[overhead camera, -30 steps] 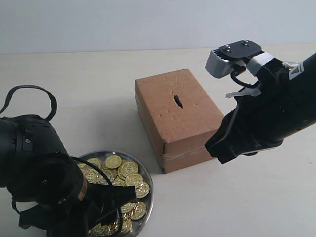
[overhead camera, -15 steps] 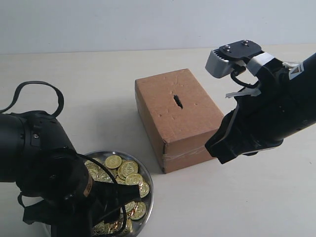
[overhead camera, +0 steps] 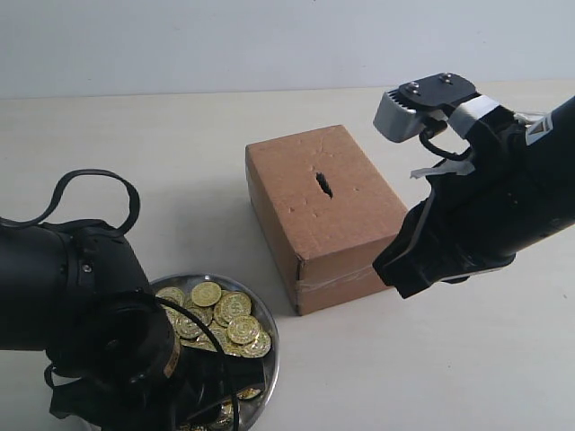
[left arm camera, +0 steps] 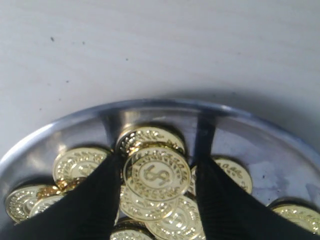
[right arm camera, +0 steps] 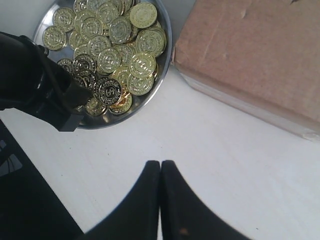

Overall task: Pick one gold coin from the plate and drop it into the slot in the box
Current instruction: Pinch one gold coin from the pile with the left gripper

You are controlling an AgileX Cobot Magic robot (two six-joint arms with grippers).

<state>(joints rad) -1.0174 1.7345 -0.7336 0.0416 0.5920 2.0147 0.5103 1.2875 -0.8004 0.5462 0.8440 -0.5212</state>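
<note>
The silver plate (overhead camera: 270, 357) holds a heap of gold coins (overhead camera: 226, 312) at the front left. My left arm (overhead camera: 94, 337) bends low over it and hides its gripper in the exterior view. In the left wrist view my left gripper (left arm camera: 157, 161) is down among the coins, its jaws open on either side of one gold coin (left arm camera: 156, 173) with a dollar sign. One finger touches that coin's edge and the other stands just off it. The brown box (overhead camera: 334, 220) sits mid-table, its dark slot (overhead camera: 322, 184) on top. My right gripper (right arm camera: 160, 166) is shut and empty, hovering beside the box.
The plate's rim (right arm camera: 167, 57) lies close to the box's corner (right arm camera: 210, 75). The right arm (overhead camera: 485, 206) hangs beside the box's right end. Pale tabletop (overhead camera: 180, 162) stretches behind the plate and box.
My left arm has swung forward and lower over the plate, covering more coins, and its jaws have narrowed slightly. The right arm and the box have not moved.
</note>
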